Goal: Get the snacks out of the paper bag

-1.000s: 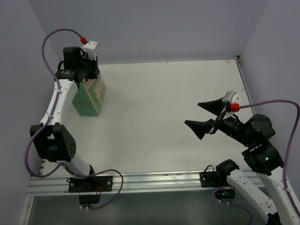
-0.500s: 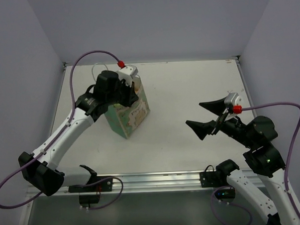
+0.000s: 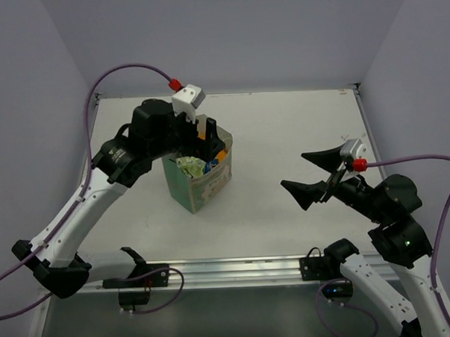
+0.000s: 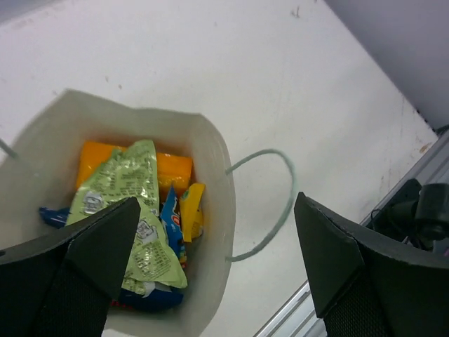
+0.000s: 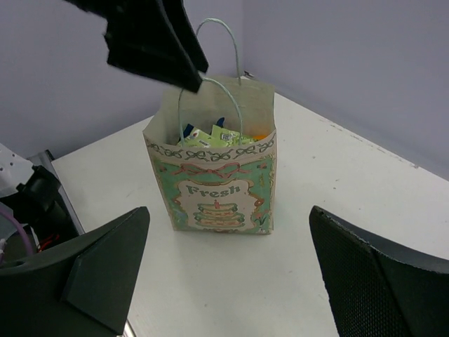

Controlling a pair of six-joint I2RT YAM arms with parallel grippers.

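The paper bag point(image 3: 201, 183) stands upright on the table, left of the middle, its mouth wide open; its decorated front point(image 5: 217, 193) faces my right wrist camera. Inside lie the snacks: a pale green sachet point(image 4: 130, 203), an orange pouch point(image 4: 105, 156), a yellow pack point(image 4: 191, 210), a blue pack point(image 4: 170, 223) and a dark blue bag point(image 4: 140, 298) at the bottom. My left gripper point(image 4: 217, 260) hangs open just above the bag's mouth point(image 3: 205, 139), holding nothing. A string handle point(image 4: 280, 203) stands up above the rim. My right gripper point(image 3: 309, 176) stands open and empty, well to the right of the bag.
A metal rail point(image 3: 229, 269) runs along the table's near edge, also visible at the lower right of the left wrist view point(image 4: 421, 210). Grey walls close off the back and both sides. Bare white tabletop point(image 5: 231, 281) lies between my right fingers and the bag.
My left arm carried the bag from the far left corner towards the middle, set it down and opened its jaws, letting go. The right arm has barely moved.
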